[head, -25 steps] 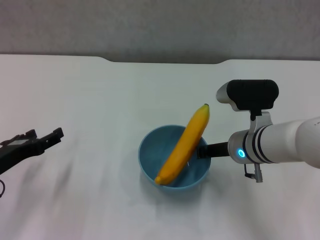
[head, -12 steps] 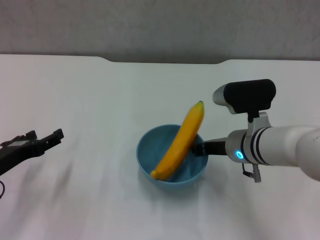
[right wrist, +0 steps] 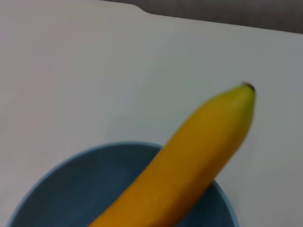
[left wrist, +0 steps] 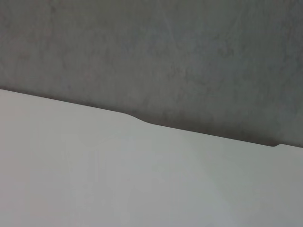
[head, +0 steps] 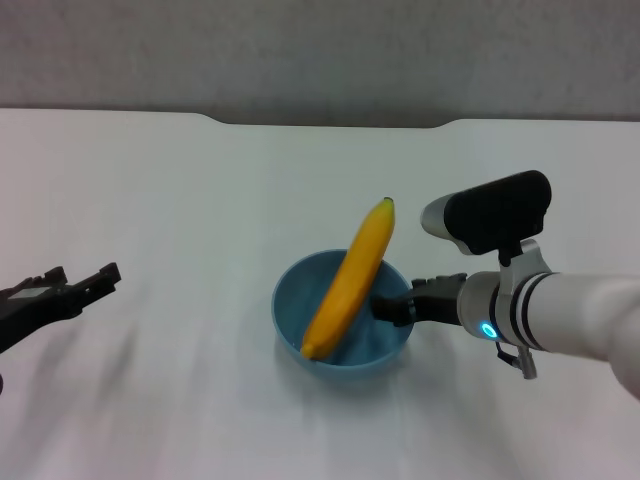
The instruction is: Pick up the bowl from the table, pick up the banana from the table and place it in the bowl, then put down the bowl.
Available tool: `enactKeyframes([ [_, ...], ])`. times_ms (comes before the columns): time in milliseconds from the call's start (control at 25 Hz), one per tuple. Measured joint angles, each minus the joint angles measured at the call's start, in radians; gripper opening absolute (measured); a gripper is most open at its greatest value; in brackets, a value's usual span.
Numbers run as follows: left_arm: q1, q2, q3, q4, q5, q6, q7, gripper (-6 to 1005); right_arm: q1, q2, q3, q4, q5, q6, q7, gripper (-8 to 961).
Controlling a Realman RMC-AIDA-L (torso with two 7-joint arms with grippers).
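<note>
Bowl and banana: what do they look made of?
Bowl: light blue, smooth and evenly coloured, probably plastic or glazed ceramic; can't tell which. Banana: smooth, uniform yellow-orange skin with a dark tip, no blemishes; could be real fruit or a plastic replica.

Bowl (right wrist: 57, 189) cut off in the right wrist view — (banana (right wrist: 189, 161) too).

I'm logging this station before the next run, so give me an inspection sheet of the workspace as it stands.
Surface: white table, bare around the bowl.
Job's things: banana leans in the light-blue bowl, dark tip sticking out past the rim.
Clutter: nothing seen.
Grippers: right tool at the bowl's right rim; left tool open, off to the left, empty.
Cables: short black one at the right arm's wrist.
Surroundings: grey wall behind the table's notched far edge.
</note>
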Motion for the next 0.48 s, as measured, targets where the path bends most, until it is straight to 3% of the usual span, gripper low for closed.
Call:
enactKeyframes([
  [160, 0.013, 0.0, -0.003, -0.004, -0.007, -0.007, 0.011, 903, -0.16, 0.0, 0.036, 0.217, -0.225, 0.009, 0.0, 668],
  [240, 0.017, 0.0, -0.003, -0.009, -0.008, -0.013, 0.016, 903, -0.19, 0.0, 0.044, 0.262, -0.266, 0.011, 0.0, 765],
  [280, 0.022, 0.0, -0.004, -0.017, -0.01, -0.024, 0.024, 903, -0.284, 0.0, 0.065, 0.367, -0.371, 0.038, 0.0, 788],
  [320, 0.032, 0.0, -0.004, -0.032, -0.02, -0.044, 0.045, 903, -0.284, 0.0, 0.065, 0.367, -0.371, 0.038, 0.0, 811],
  [480, 0.069, -0.005, -0.001, -0.056, -0.123, -0.107, 0.161, 903, -0.458, -0.001, 0.081, 0.469, -0.509, 0.227, 0.006, 904],
])
